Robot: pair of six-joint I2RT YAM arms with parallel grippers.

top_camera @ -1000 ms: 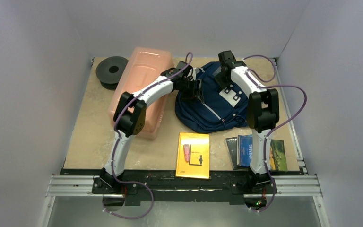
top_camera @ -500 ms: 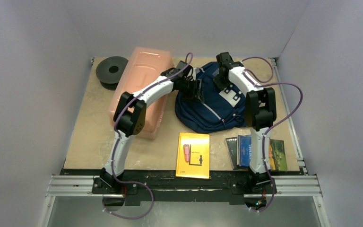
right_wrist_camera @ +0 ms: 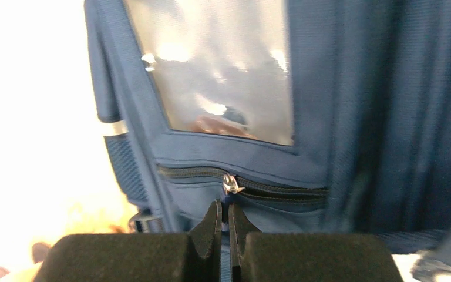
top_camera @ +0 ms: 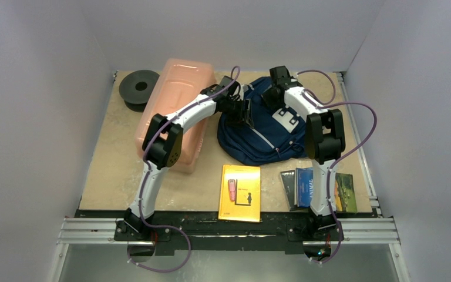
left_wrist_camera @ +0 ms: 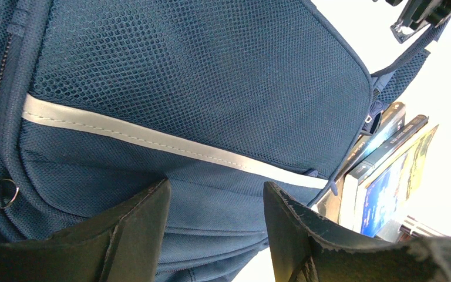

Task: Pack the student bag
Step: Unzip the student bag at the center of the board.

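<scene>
Backpack (top_camera: 264, 138), navy with pale grey stripes, lying flat at the back middle of the table (top_camera: 114, 170), front pockets facing up. Sitting just to its left, a long pink translucent box (top_camera: 176, 100), with a black spool (top_camera: 139, 88) resting by the box's far left corner. Lying nearer the arm bases: a yellow book (top_camera: 240, 192) just in front of the backpack, and a small stack of books (top_camera: 302, 188) to the right of that, partly hidden behind the right arm's lower link. Reaching across the pink box with the left arm, covering part of its lid. Left gripper (left_wrist_camera: 216, 194) hovering at the backpack's left side, fingers (left_wrist_camera: 132, 235) standing spread over the mesh pocket below a grey stripe (left_wrist_camera: 152, 138); touching the fabric or not, cannot tell. Right gripper (right_wrist_camera: 225, 226) bending down over the backpack's far end, fingers pressed together and pinching a thin blue pull tab (right_wrist_camera: 226, 264) hanging from the metal zip slider (right_wrist_camera: 231, 184), just below a clear window pocket (right_wrist_camera: 229, 70). Right wrist blocking the overhead view of that zip.
</scene>
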